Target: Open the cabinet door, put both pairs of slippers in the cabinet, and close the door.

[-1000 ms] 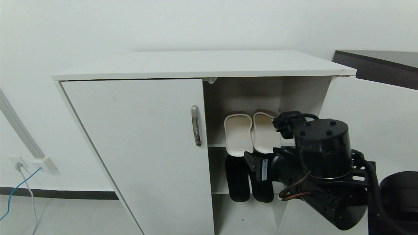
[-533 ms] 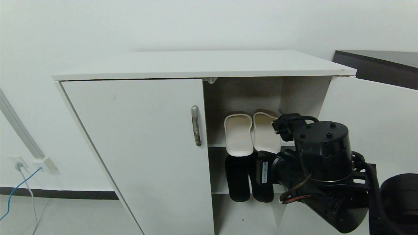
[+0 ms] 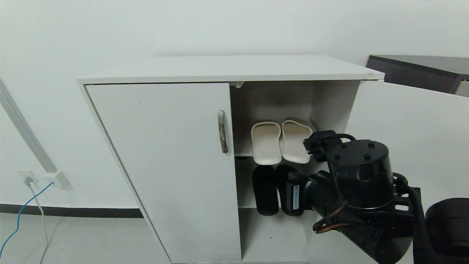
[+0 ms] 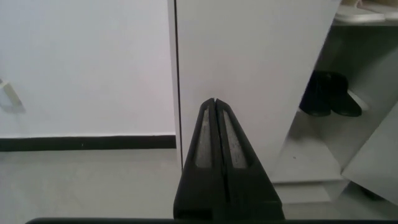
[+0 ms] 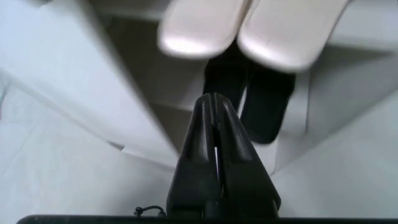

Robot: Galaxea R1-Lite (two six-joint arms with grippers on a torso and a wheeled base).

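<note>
The white cabinet (image 3: 227,68) has its left door (image 3: 157,154) closed and its right door (image 3: 406,128) swung wide open. A white pair of slippers (image 3: 280,142) lies on the upper shelf, with a black pair (image 3: 265,190) on the shelf below, toes pointing outward. My right arm (image 3: 359,176) hangs in front of the open compartment. In its wrist view my right gripper (image 5: 214,102) is shut and empty, just outside the black slippers (image 5: 264,102) and under the white ones (image 5: 249,28). My left gripper (image 4: 214,106) is shut and empty, low before the closed door (image 4: 249,56).
A metal handle (image 3: 221,131) sits on the closed door's inner edge. A wall socket with a blue cable (image 3: 27,179) is low on the left. A dark table (image 3: 417,69) stands behind the open door. Grey floor (image 4: 93,180) lies in front.
The head view has shifted, so the cabinet sits slightly smaller. My right gripper has closed before the lower shelf. The slippers have not moved.
</note>
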